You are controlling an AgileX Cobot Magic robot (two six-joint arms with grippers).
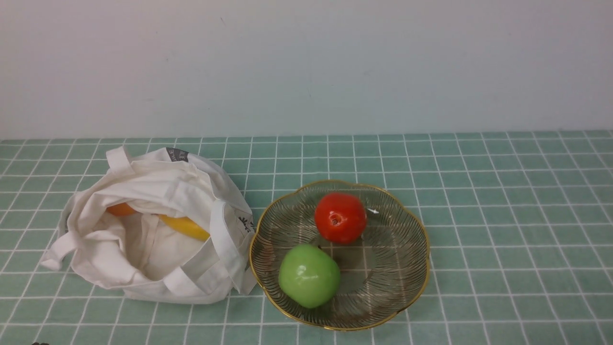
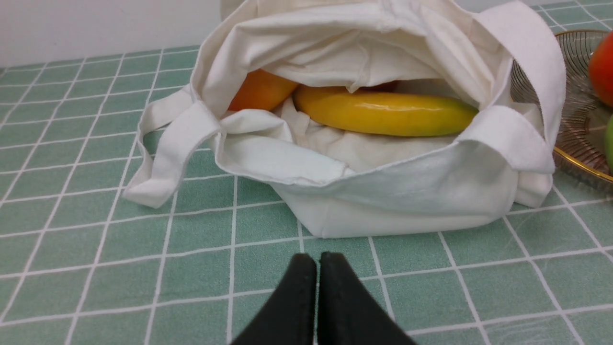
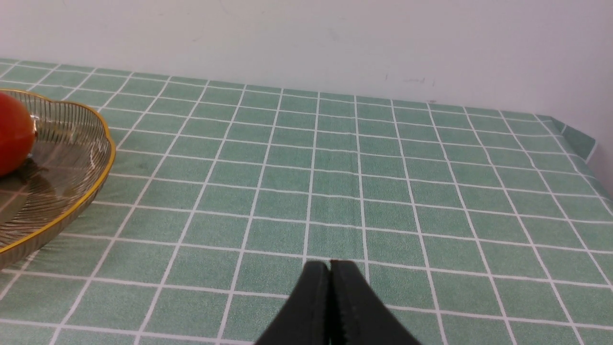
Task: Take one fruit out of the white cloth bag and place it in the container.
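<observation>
The glass bowl (image 1: 407, 218) with its gold scalloped rim sits on the green checked tablecloth (image 1: 503, 215), and the red fruit (image 1: 340, 217) lies inside it, toward the far side of the bowl. A green apple (image 1: 309, 275) shares the bowl, on its near side, just short of touching the red one. Right against the bowl's left edge slumps the white cloth bag (image 1: 143, 191), mouth open, with a long yellow fruit (image 2: 383, 113) and an orange fruit (image 2: 261, 89) showing inside.

The left gripper (image 2: 318, 261) hangs low on the near side of the bag, apart from it, fingers pressed together and holding nothing. The right gripper (image 3: 330, 268) is out to the right of the bowl, well apart from it, its fingers likewise closed and empty. The red fruit lies clear of both.
</observation>
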